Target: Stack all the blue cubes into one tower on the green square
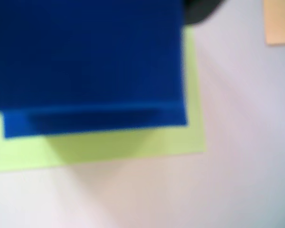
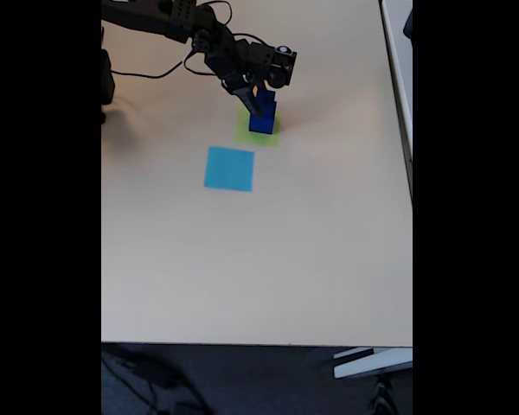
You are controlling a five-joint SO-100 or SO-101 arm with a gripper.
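My claw [image 2: 261, 102] sat right over the stack of solid dark-blue cubes [image 2: 262, 119] on the flat light yellow-green square patch [image 2: 245, 136], near the far side of the pale tan bench [image 2: 268, 259] in the fixed view. Fingers seemed to straddle the upper cube, but I couldn't tell whether they were clamped or slack; too small there, too blurry in the wrist view.

Wrist view: a big blue cube face [image 1: 85, 52] filled the upper left, with a slightly offset blue edge [image 1: 95, 124] under it, looked like a lower cube, both over the green patch [image 1: 109, 145]. A flat orange square patch [image 1: 280, 21] was at the top right corner.

Fixed view also had a flat light-blue square patch [image 2: 229, 169] just nearer the camera than the green one, bare.

Key relation: the stack lay directly below my claw, tower axis upright, so I judged the next move to be straight vertical, no sideways travel. Offset between the layers could tip it if I dragged.
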